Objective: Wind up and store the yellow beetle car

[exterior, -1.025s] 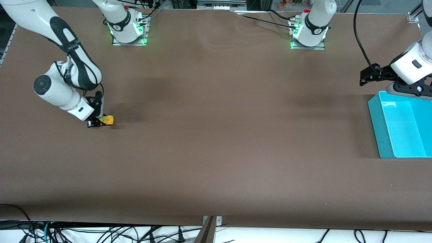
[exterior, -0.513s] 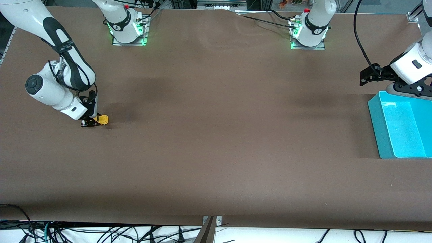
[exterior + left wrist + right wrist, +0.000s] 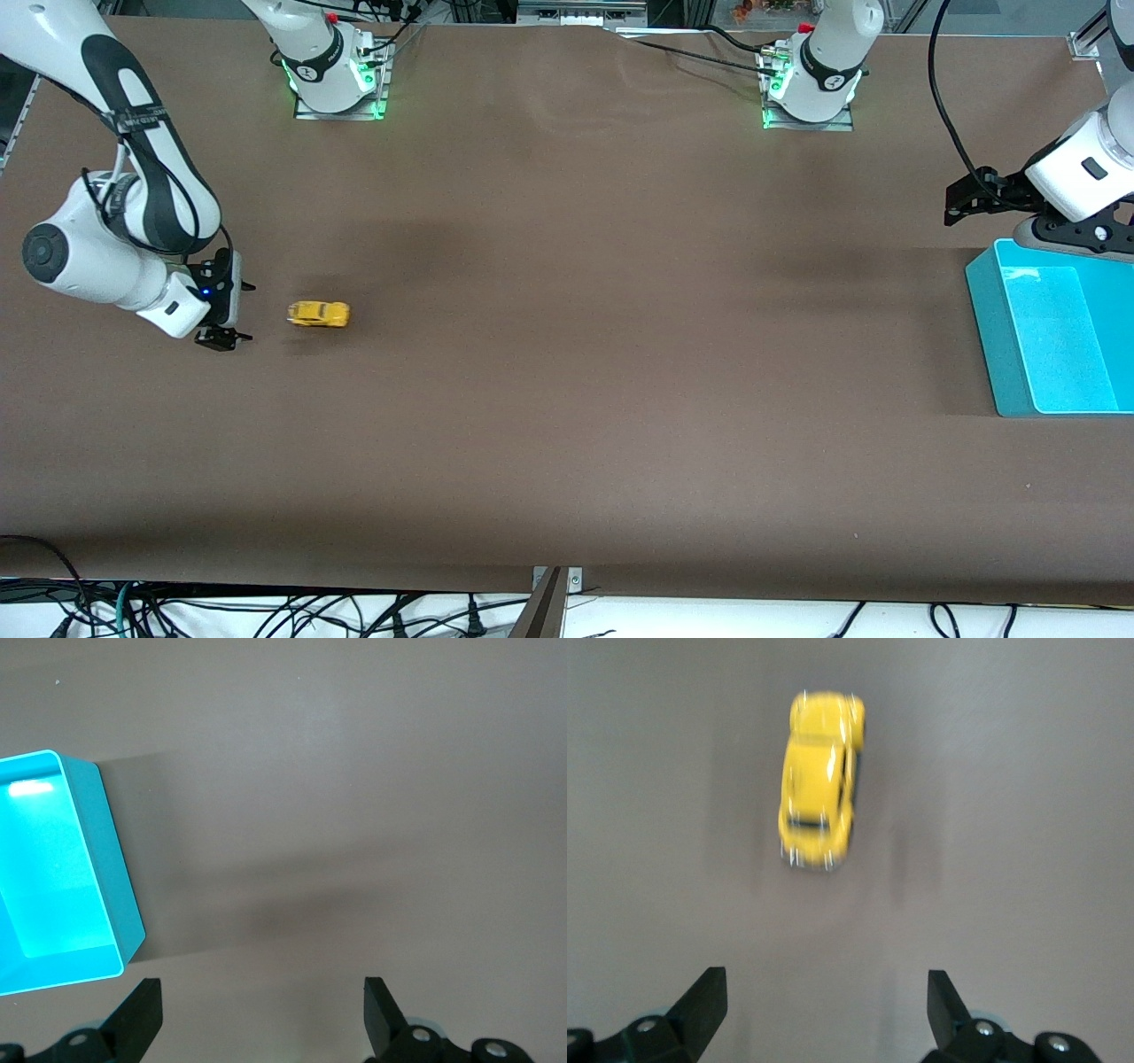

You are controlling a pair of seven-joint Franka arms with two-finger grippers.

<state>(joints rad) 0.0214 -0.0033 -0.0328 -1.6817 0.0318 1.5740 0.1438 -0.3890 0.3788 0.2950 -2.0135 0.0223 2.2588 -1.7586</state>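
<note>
A wide desk (image 3: 567, 372) covered in matte brown sheet carries everything. At the left arm's end sits a glossy turquoise plastic bin (image 3: 985, 328), rectangular with rounded corners and sloping walls. The left end effector (image 3: 961, 202) waits in the air over the desk just beside the bin's rim, fingers spread wide and holding nothing. Toward the right arm's end, the right end effector (image 3: 225, 312) is low over the desk, fingers wide apart and holding nothing. The yellow beetle car (image 3: 318, 314), small, rounded and shiny, stands on its wheels near that end effector, apart from it, with bare brown surface all around.
</note>
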